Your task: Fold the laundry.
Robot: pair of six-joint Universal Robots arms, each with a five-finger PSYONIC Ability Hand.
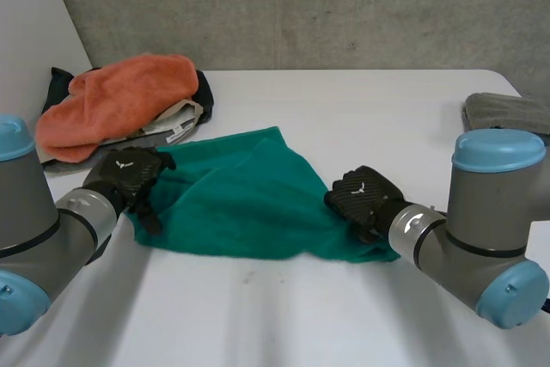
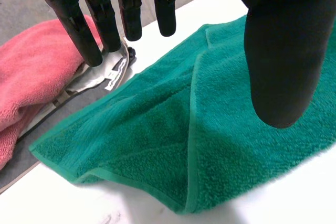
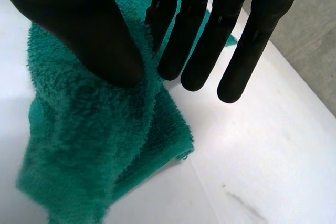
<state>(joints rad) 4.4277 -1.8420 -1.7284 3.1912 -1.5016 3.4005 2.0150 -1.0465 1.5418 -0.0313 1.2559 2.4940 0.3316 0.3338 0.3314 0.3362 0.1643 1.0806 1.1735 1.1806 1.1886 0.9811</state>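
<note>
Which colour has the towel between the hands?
The towel is green, best in left wrist view.

A white worktop (image 1: 361,109) stretches across the room in front of me, smooth and matte, its far right corner rounded, with a faint dark scuff (image 1: 249,278) near its front edge. Behind its far edge stands a rough grey concrete wall (image 1: 301,6), mottled and bare, and at the far left a plain white panel (image 1: 26,32) slants up beside it. The light is soft and even, with only faint shading on the surfaces.
</note>
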